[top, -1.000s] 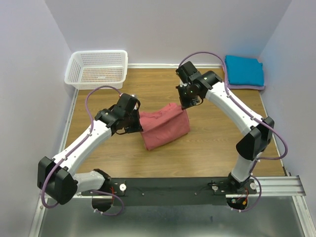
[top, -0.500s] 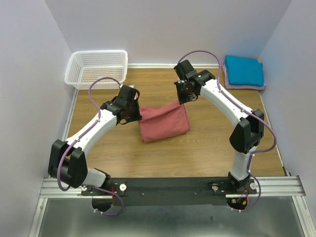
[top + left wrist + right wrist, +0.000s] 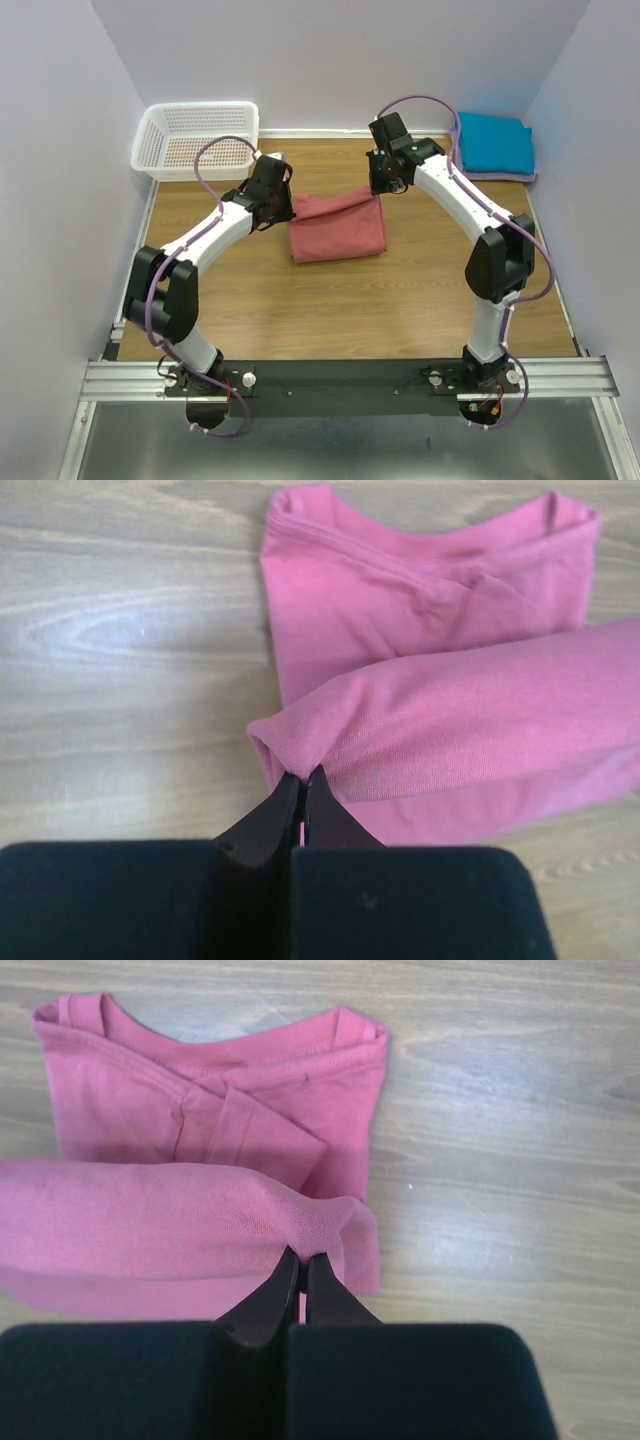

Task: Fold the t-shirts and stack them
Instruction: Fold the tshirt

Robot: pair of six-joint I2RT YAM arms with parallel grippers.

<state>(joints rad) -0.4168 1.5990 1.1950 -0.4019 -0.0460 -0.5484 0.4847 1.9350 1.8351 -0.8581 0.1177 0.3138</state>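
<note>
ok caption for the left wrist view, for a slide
Left pincer shut on a folded edge of the salmon-pink cloth t-shirt above the wooden table.

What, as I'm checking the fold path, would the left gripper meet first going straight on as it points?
Probably the lower layer of the salmon-pink t-shirt, just beyond the fold the left gripper pinches; depth is unclear.
</note>
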